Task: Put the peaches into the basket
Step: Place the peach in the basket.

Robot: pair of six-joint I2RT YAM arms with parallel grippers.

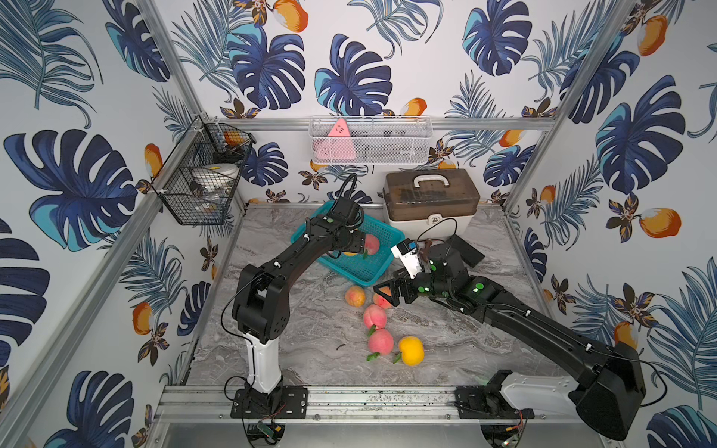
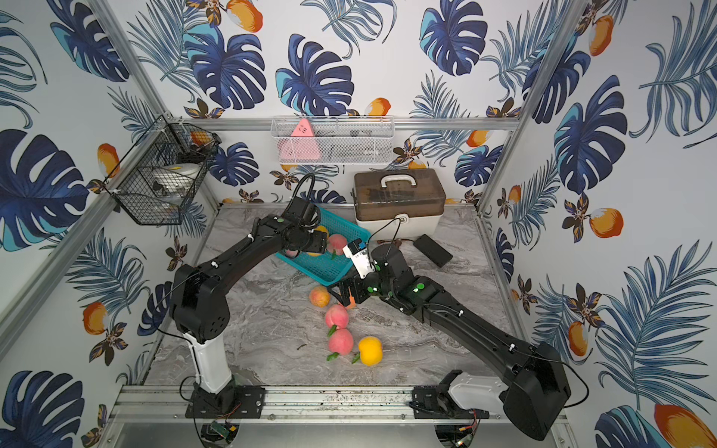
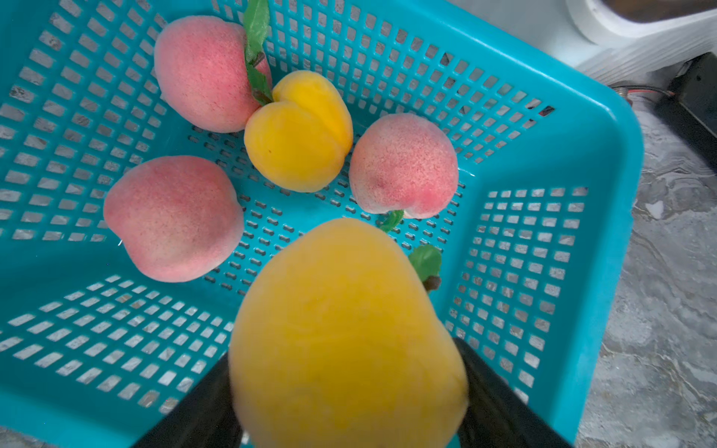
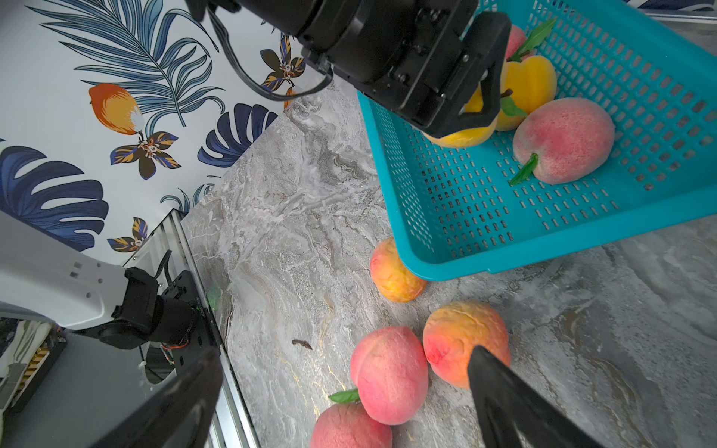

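Left wrist view: one yellow peach (image 3: 345,337) is clamped in the left gripper (image 3: 341,360) above the teal basket (image 3: 605,155). Three pink peaches (image 3: 174,217) and another yellow fruit (image 3: 298,132) are contained in it. In a top view, five loose peaches (image 1: 374,316) are laid on the marble table (image 1: 310,349) at the basket's six o'clock. The right gripper (image 4: 341,364) is spread wide and empty, with an orange-pink peach (image 4: 461,337) just beside one finger (image 4: 504,388). A lidded box (image 1: 430,201) is placed at the basket's two o'clock.

black wire rack (image 1: 194,182) | white mesh tray (image 1: 388,149) | brown-lidded case (image 1: 430,194) | black box (image 1: 467,250)
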